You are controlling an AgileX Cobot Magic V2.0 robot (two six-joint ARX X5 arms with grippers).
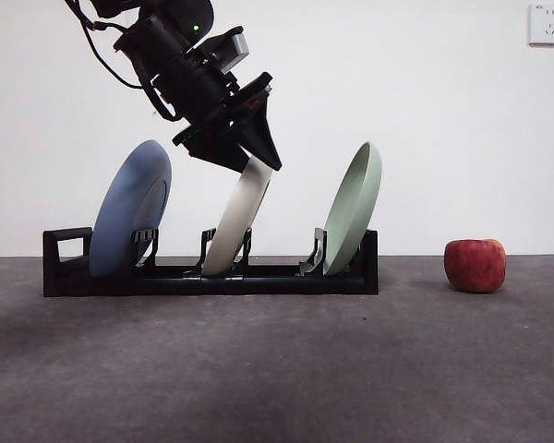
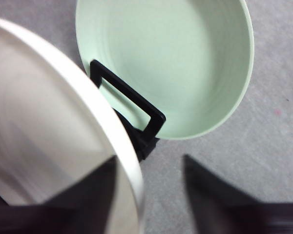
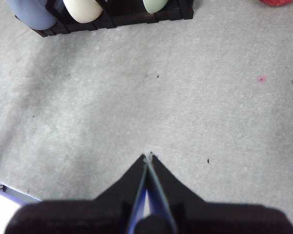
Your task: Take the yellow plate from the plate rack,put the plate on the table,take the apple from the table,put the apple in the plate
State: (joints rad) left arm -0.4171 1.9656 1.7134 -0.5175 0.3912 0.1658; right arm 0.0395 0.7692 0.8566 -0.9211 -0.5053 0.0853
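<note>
The yellow plate (image 1: 238,217) stands tilted in the middle slot of the black plate rack (image 1: 258,279). My left gripper (image 1: 258,166) comes down from the upper left and straddles its top rim. In the left wrist view the jaws (image 2: 149,161) are open: one lies over the plate's face (image 2: 49,122), the other stands clear beyond the rim. The red apple (image 1: 475,265) sits on the table (image 1: 277,369) to the right of the rack. My right gripper (image 3: 148,156) is shut and empty above bare table, away from the rack (image 3: 127,17) and the apple (image 3: 278,2).
A blue plate (image 1: 129,217) stands in the rack's left slot, by the loop handle. A pale green plate (image 1: 355,208) (image 2: 171,58) stands in the right slot, close beside my left gripper's outer jaw. A white wall with a socket (image 1: 547,23) is behind.
</note>
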